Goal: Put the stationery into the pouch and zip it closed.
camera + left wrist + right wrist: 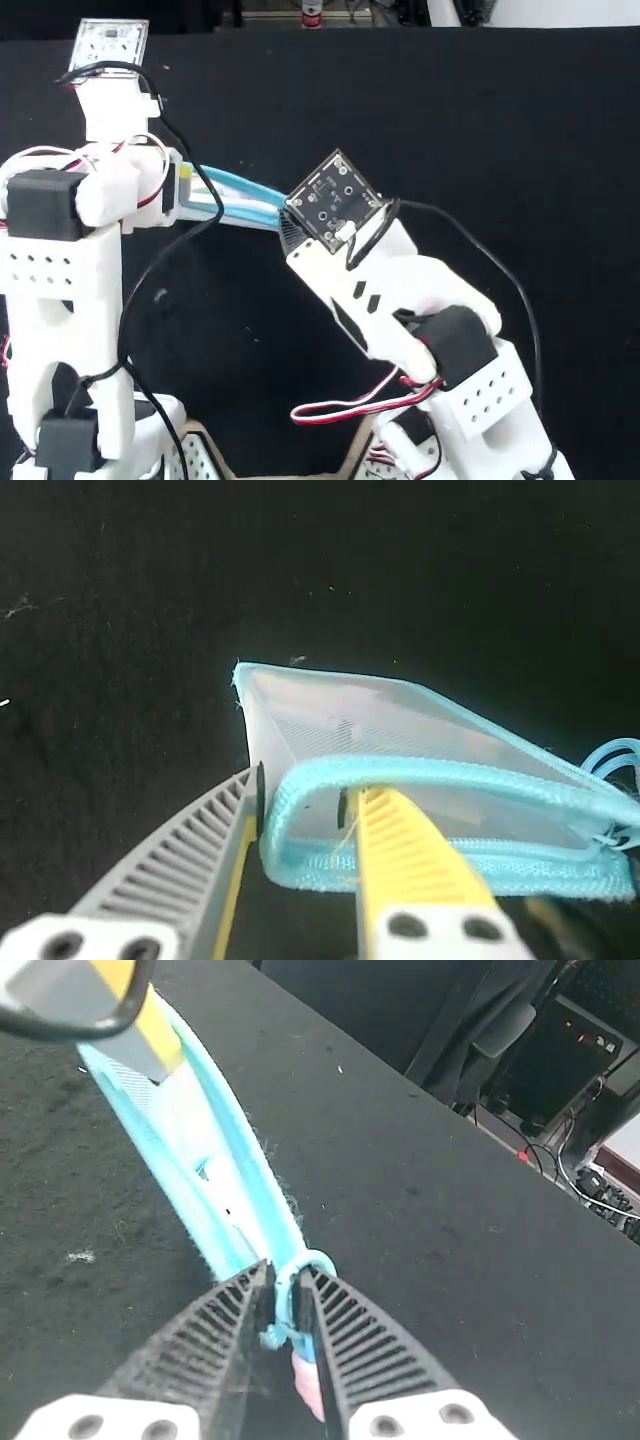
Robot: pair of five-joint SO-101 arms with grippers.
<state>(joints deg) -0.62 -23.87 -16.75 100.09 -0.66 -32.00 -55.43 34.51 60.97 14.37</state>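
Observation:
The pouch [235, 203] is translucent white mesh with teal trim, held stretched above the black table between both arms. My left gripper [186, 196] is part open at one end; in the left wrist view its grey and yellow fingers [400, 860] are on either side of the teal rim of the pouch [400, 730]. My right gripper [289, 223] is shut on the other end. Its ribbed fingers [220, 1325] pinch the teal zipper loop [300, 1265] at the end of the pouch [190, 1140]. A small pink bit [306, 1385] shows under the loop; what it is I cannot tell.
Black cloth [480, 150] covers the table around and beyond the arms. A red-capped bottle [312, 12] stands past the far edge. Loose cables [350, 405] hang by the right arm's base. Chairs and wiring [560, 1050] lie off the table.

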